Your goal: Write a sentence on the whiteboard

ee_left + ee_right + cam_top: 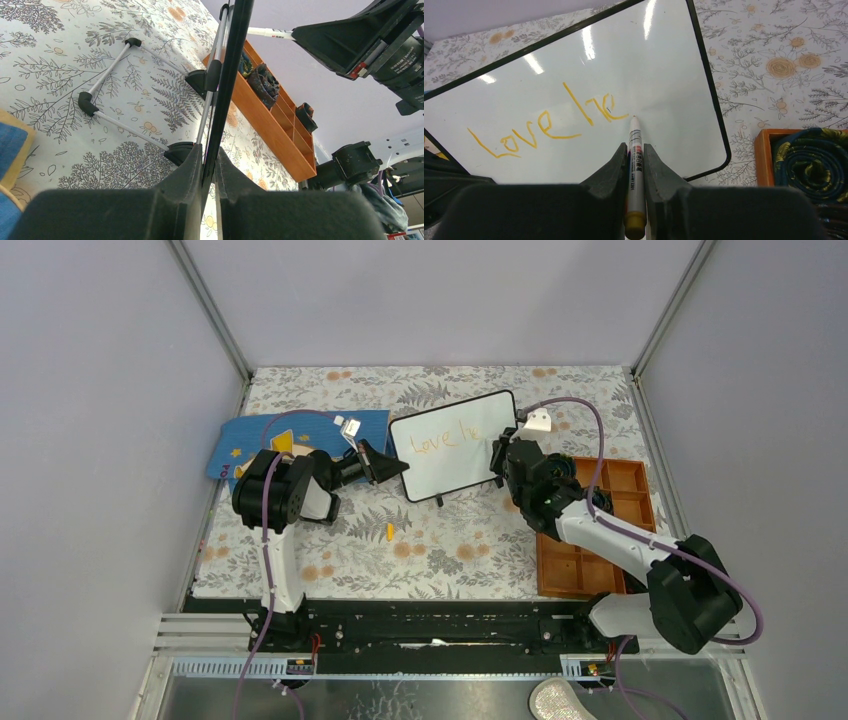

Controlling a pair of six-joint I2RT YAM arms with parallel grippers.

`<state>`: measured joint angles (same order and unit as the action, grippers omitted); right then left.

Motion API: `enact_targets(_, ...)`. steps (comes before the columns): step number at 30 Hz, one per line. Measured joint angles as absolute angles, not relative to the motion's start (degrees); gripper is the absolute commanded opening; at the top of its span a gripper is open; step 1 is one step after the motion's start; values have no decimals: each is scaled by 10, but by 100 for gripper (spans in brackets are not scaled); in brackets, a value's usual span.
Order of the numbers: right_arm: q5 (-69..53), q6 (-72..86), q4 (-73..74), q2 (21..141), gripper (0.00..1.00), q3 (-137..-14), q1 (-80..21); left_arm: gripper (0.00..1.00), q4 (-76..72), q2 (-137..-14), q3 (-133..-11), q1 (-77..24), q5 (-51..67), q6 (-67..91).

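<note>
I judge the writing as begun but far from finished. The whiteboard (470, 468) stands on its small feet at about 12 o'clock on the bench (440, 540), turned a little, between my two arms. The sentence (539, 132) on it has one complete orange word, "Love". At the 3 o'clock side of that word are a few strokes of a next word, something like "he". The last letter I cannot read with certainty. The area toward 3 o'clock and the strip below the writing are white.

The left fingers (196, 162) are clenched on the board's thin black frame at its 9 o'clock edge, so the board is steadied for the pen. The right fingers (622, 156) are clamped on the marker (635, 170). In the wrist view it points toward 12 o'clock, with its tip just at 4 o'clock of the last stroke. Whether the tip touches the surface or floats a little over it, I cannot tell.

What is left, in my opinion, is to complete the second word and then add the other words. Probably they will need a second line, because little room remains on the first one.

A small orange piece (389, 531) lies on the bench at 6 o'clock of the board. It may be the marker's cap, but this is only my guess.
</note>
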<state>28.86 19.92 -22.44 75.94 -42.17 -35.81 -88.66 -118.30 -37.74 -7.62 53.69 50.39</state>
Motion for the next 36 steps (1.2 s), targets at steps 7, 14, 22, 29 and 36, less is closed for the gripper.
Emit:
enact_targets(7,293,199,-235,750,0,-419,-357,0,-886,-1183,-377,-76,537,503)
enact_targets(14,294,199,-241,756,0,-426,-355,0,-886,-1183,-377,-76,537,502)
enact_targets(22,295,199,-248,774,0,-444,-354,0,-883,-1180,-377,-77,537,499)
enact_targets(29,295,199,-248,781,0,-445,-351,0,-883,-1180,-377,-77,537,495)
enact_targets(36,295,199,-248,791,0,-455,-350,0,-883,-1179,-377,-77,537,493)
